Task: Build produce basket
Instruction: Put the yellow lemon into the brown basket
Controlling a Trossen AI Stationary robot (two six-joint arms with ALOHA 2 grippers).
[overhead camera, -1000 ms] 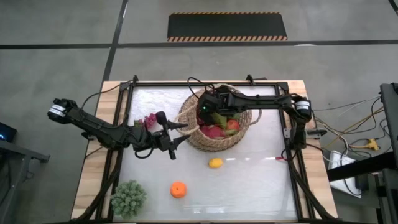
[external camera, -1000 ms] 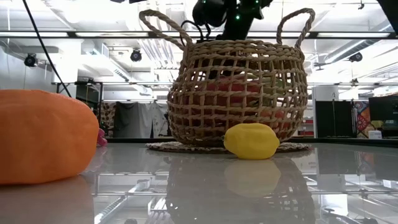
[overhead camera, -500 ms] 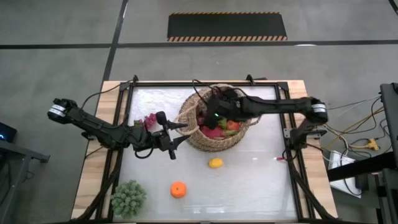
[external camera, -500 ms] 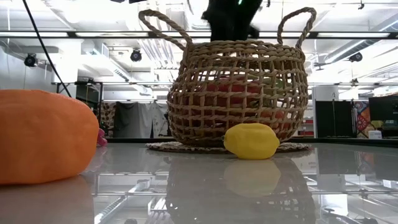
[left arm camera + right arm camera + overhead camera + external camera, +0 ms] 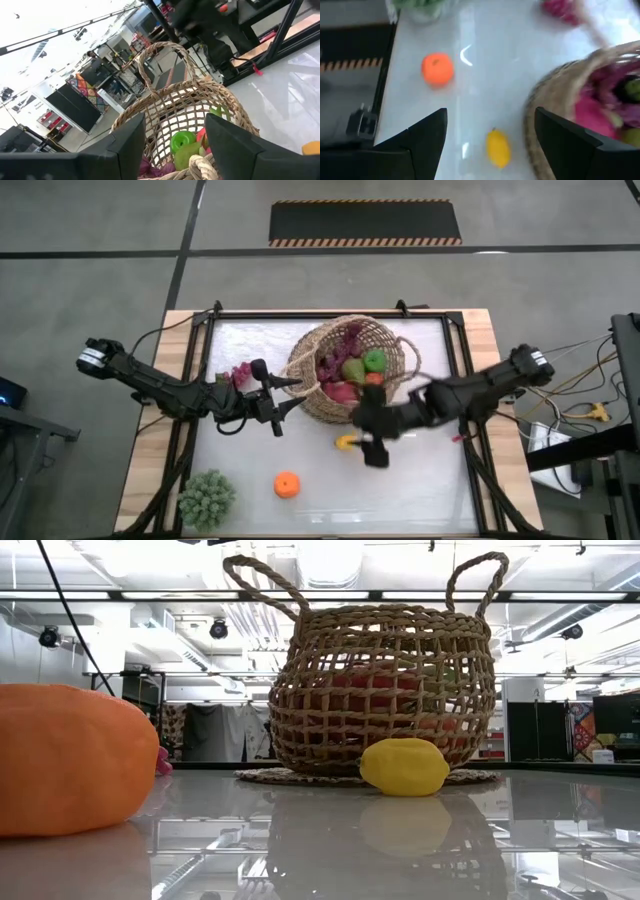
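On the white table (image 5: 420, 480), right gripper (image 5: 372, 442) now out of the basket (image 5: 392, 340), jaws open above the lemon (image 5: 346, 442); left jaws open

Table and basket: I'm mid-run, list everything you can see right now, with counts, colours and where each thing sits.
basket: one, tan wicker, far middle of the table.
produce in basket: several pieces, green, red and purple; exact count unclear.
lemon: one, yellow, on the table just in front of the basket.
orange: one, orange, near front edge, left of centre.
grape bunch: one, purple-pink, on the table left of the basket.
leafy green item: one, green, front left corner.
left gripper: dark, open, at the basket's left rim.
right gripper: dark, open, over the lemon.
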